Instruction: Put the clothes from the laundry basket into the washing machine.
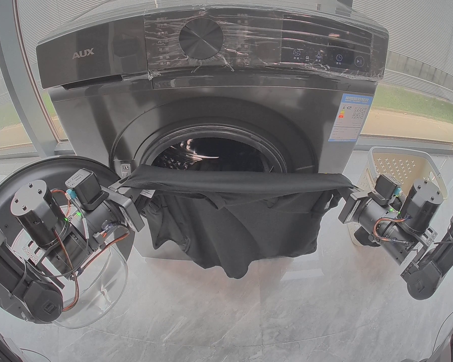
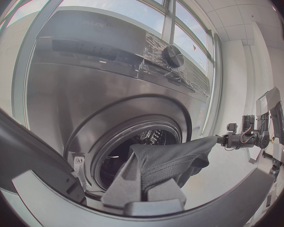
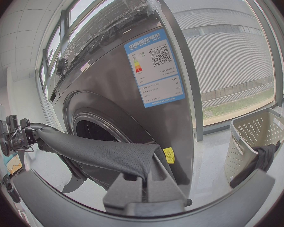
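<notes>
Black garment (image 1: 236, 227), pinched taut between left claw (image 1: 130, 183) and right claw (image 1: 348, 193)

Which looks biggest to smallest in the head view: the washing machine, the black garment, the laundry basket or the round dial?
1. washing machine
2. black garment
3. laundry basket, though it is partly hidden
4. round dial

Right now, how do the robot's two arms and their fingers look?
The left arm and right arm are black, with cylindrical joints, red-orange cables and small green lights. The fingers are grey, wedge-shaped, matte blocks.
</notes>
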